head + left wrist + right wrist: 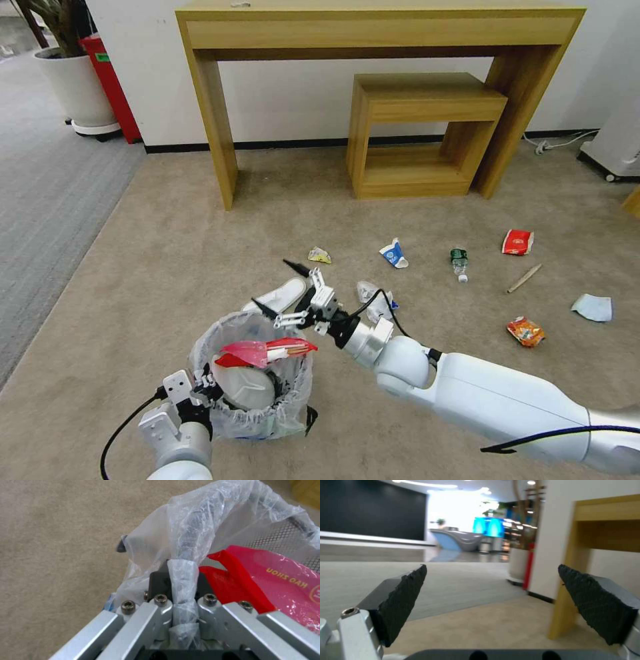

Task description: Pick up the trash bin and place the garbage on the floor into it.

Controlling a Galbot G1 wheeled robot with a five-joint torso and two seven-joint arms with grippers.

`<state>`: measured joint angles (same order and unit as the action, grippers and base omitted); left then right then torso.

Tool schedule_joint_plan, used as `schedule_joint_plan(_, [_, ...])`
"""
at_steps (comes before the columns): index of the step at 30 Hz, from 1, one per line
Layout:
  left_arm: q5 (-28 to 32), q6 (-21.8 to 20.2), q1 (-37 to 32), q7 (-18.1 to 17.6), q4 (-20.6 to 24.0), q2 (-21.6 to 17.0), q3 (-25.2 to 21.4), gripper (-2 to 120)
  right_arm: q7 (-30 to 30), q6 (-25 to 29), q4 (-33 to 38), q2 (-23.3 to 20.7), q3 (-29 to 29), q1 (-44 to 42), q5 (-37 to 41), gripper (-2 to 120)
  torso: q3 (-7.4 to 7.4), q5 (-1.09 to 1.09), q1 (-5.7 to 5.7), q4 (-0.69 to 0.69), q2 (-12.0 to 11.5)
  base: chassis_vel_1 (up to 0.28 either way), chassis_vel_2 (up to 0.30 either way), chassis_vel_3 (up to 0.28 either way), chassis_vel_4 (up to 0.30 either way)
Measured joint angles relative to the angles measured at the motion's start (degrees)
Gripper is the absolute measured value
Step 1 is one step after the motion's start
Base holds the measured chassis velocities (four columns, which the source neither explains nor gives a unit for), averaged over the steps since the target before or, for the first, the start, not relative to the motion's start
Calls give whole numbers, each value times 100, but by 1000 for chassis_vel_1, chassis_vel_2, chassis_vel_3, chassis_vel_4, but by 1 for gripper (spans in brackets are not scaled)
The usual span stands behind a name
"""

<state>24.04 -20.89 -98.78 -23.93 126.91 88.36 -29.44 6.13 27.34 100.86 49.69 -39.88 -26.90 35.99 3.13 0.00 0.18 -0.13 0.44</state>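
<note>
Two grippers are at work over the beige floor [180, 267]. The left gripper [203, 390] sits at the near side of the trash bin [253, 373], its fingers [160, 580] clamped on the bin's rim with the whitish bag liner [186, 542] bunched between them, as the left wrist view shows close up. Inside the bin lie a white slipper [247, 387] and, across its top, a red wrapper [263, 352] that reaches the far rim. The right gripper [293, 290] hangs just beyond the bin's far edge, empty, its fingers [403, 600] spread wide apart; the right wrist view looks out between the black pads toward the wooden desk leg [566, 600] and the room beyond. Directly under and behind that gripper a white slipper [280, 297] lies on the carpet, touching or nearly touching the bin's far side. Farther out, scattered and well apart from the bin, are a small yellowish packet [319, 255], a crumpled white piece [375, 299] beside the right arm, a blue-white carton [394, 253], a green-label bottle [459, 263], a red packet [517, 242], a wooden stick [524, 278], an orange packet [525, 331] and a pale blue mask [592, 307]. A wooden surface [380, 27] with a smaller stool [427, 100] under it stands against the wall.
</note>
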Motion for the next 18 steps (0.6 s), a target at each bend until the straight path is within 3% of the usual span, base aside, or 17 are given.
schedule_joint_plan(7, [62, -125, 8, 164, 3, -121, -281, 2, 935, -762, 321, -476, 1218, -643, 151, 100, 0, 0, 0, -2, 0, 0, 0, 0, 0])
schedule_joint_plan(13, [115, -274, 8, 233, 59, -210, -443, 2, 1226, -926, 368, -881, 2146, -1287, 146, 100, 0, 0, 0, -2, 0, 0, 0, 0, 0])
schedule_joint_plan(18, [110, -268, 13, 233, 92, -180, -348, 2, 1228, -823, 381, -1001, 2270, -1537, 71, 100, 0, 1, 0, -2, 0, 0, 0, 0, 0])
